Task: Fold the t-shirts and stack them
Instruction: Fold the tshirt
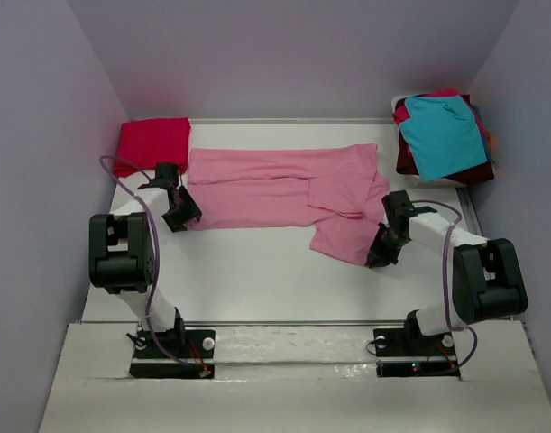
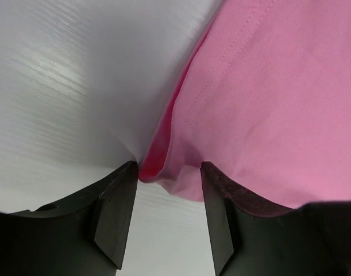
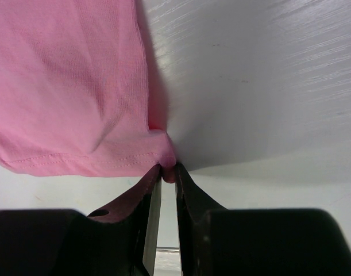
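One white table (image 1: 257,271) is carrying everything; its surface is smooth and faintly ribbed.

One pink tee (image 1: 275,185), soft knit cotton, is lying spread across the middle. It is forming a long, roughly rectangular band, doubled over itself, with a flap drooping toward the near right. Stitched hems are showing at both ends.

At the far right corner one teal tee (image 1: 442,135) is lying tilted on top of one maroon tee (image 1: 478,174). Other coloured layers are peeking out there, too hidden to count.

One crimson tee (image 1: 153,142) is lying folded into a neat rectangle at the far left, just beside the pink one.

Two claws, black and hard-edged:
- The left gripper (image 2: 168,172) is standing with jaws apart; the pink tee's left corner is sitting between them, unpinched.
- The right gripper (image 3: 168,169) is pinching the pink tee's hem corner, jaws nearly together.
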`<control>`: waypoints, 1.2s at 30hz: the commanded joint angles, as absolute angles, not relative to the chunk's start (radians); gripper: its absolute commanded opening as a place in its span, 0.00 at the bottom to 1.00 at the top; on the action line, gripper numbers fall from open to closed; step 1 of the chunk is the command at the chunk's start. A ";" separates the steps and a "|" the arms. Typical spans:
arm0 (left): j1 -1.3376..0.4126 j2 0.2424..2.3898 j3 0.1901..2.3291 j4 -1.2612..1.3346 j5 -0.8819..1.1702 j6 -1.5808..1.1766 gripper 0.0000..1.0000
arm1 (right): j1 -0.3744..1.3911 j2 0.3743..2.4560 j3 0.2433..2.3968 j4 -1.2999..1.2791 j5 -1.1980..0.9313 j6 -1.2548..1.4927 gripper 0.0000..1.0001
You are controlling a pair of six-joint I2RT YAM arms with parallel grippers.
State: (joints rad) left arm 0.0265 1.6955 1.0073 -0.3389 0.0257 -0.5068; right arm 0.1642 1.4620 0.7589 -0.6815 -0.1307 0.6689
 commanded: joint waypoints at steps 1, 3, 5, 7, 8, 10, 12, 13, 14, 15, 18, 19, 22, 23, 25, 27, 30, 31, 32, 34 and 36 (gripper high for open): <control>0.031 1.643 0.988 -0.370 0.018 -0.506 0.59 | 0.166 1.474 0.793 -0.693 -0.117 0.655 0.22; 0.031 1.631 0.983 -0.379 0.018 -0.506 0.57 | 0.166 1.476 0.796 -0.695 -0.117 0.655 0.21; 0.031 1.609 0.979 -0.385 0.020 -0.506 0.56 | 0.166 1.474 0.799 -0.696 -0.114 0.653 0.21; 0.031 1.594 0.971 -0.391 0.018 -0.508 0.54 | 0.166 1.471 0.802 -0.699 -0.114 0.652 0.21; 0.031 1.579 0.969 -0.400 0.018 -0.509 0.54 | 0.166 1.471 0.804 -0.699 -0.114 0.652 0.21; 0.031 1.553 0.957 -0.405 0.018 -0.511 0.53 | 0.166 1.471 0.805 -0.701 -0.114 0.650 0.22; 0.031 1.537 0.948 -0.407 0.018 -0.509 0.53 | 0.166 1.477 0.805 -0.699 -0.113 0.650 0.21; 0.031 1.529 0.937 -0.407 0.011 -0.509 0.52 | 0.166 1.480 0.807 -0.696 -0.114 0.647 0.22; 0.031 1.526 0.934 -0.402 0.009 -0.506 0.52 | 0.166 1.483 0.807 -0.695 -0.117 0.649 0.21; 0.031 1.528 0.933 -0.397 0.009 -0.505 0.52 | 0.166 1.486 0.807 -0.692 -0.118 0.647 0.22; 0.031 1.555 0.939 -0.397 0.009 -0.500 0.51 | 0.166 1.494 0.814 -0.692 -0.121 0.643 0.21; 0.031 1.563 0.948 -0.402 0.009 -0.502 0.51 | 0.166 1.497 0.818 -0.695 -0.121 0.640 0.21; 0.031 1.565 0.945 -0.416 -0.006 -0.508 0.51 | 0.166 1.497 0.824 -0.699 -0.118 0.635 0.21; 0.031 1.559 0.942 -0.417 -0.023 -0.509 0.51 | 0.166 1.494 0.822 -0.701 -0.115 0.634 0.21; 0.031 1.555 0.931 -0.416 -0.015 -0.514 0.51 | 0.166 1.493 0.815 -0.699 -0.117 0.635 0.21; 0.031 1.559 0.925 -0.407 -0.009 -0.518 0.52 | 0.166 1.496 0.807 -0.693 -0.121 0.637 0.21; 0.031 1.574 0.922 -0.391 -0.006 -0.522 0.52 | 0.166 1.500 0.801 -0.686 -0.127 0.638 0.21; 0.031 1.580 0.923 -0.388 -0.006 -0.522 0.52 | 0.166 1.502 0.801 -0.687 -0.127 0.637 0.21; 0.031 1.594 0.926 -0.384 -0.005 -0.520 0.52 | 0.166 1.502 0.804 -0.690 -0.124 0.637 0.21; 0.031 1.608 0.931 -0.377 -0.006 -0.517 0.52 | 0.166 1.500 0.808 -0.693 -0.120 0.632 0.21; 0.040 1.623 0.931 -0.367 -0.006 -0.517 0.52 | 0.166 1.502 0.810 -0.695 -0.117 0.630 0.21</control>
State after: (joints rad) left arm 0.0284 1.6009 0.9318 -0.3847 0.0135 -0.5129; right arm 0.1642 1.4933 0.7887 -0.6956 -0.1310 0.6464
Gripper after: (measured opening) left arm 0.516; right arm 0.215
